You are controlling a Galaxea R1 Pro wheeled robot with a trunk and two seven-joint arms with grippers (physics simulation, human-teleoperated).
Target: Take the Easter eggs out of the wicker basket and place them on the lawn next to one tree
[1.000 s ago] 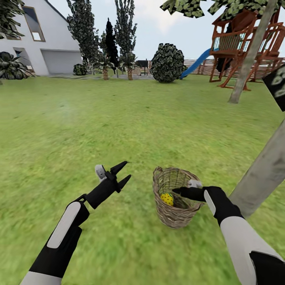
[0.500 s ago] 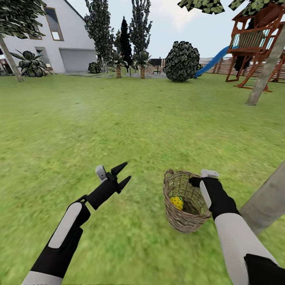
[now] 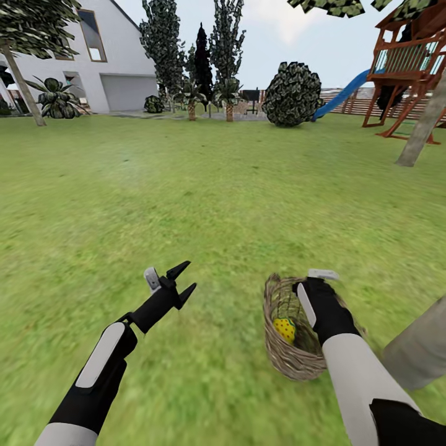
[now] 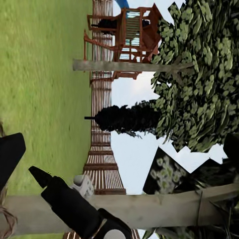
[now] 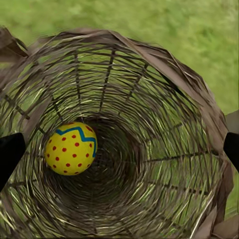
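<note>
Sitting at the lower right of the head view, the wicker basket (image 3: 288,347) is a round tub of open grey-brown twigs, tilted on the mottled green lawn (image 3: 204,204). Inside it lies one Easter egg (image 3: 285,329), smooth yellow with red dots and a blue zigzag band; the right wrist view shows it against the woven wall (image 5: 70,148). A smooth pale grey tree trunk (image 3: 418,353) slants up just right of the basket.

Since a second ago the whole view has swung, so house and playset sit further right; the basket is now more tipped.

The right gripper (image 3: 313,290) reaches over the basket's rim, its black fingertips (image 5: 10,152) spread wide, holding nothing. The left gripper (image 3: 181,279) hovers over grass, fingers parted, empty.
</note>
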